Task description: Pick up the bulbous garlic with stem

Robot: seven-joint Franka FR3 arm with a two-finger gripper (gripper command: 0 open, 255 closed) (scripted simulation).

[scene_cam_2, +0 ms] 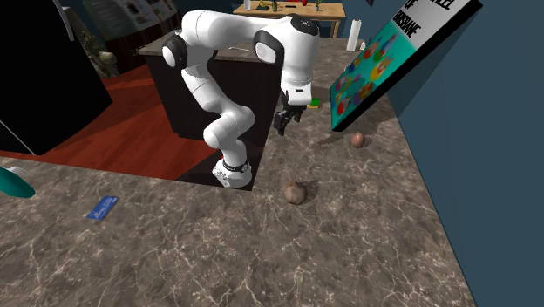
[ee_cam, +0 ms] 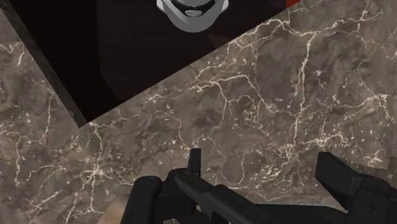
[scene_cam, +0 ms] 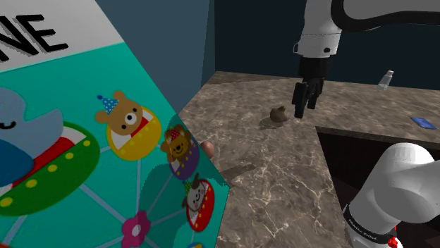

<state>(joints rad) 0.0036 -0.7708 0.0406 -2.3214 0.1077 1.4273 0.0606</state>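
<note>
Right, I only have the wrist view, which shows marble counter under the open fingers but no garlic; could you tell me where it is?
Observer: The brown garlic lies on the counter, just left of the gripper in the shoulder view, untouched.
Operator: Could anything nearby be mistaken for it?
Observer: Possibly. A reddish-brown ball lies beside the cartoon-printed box, farther from the gripper.
Operator: Is anything else on the counter?
Observer: A blue card, well away from both.
</note>
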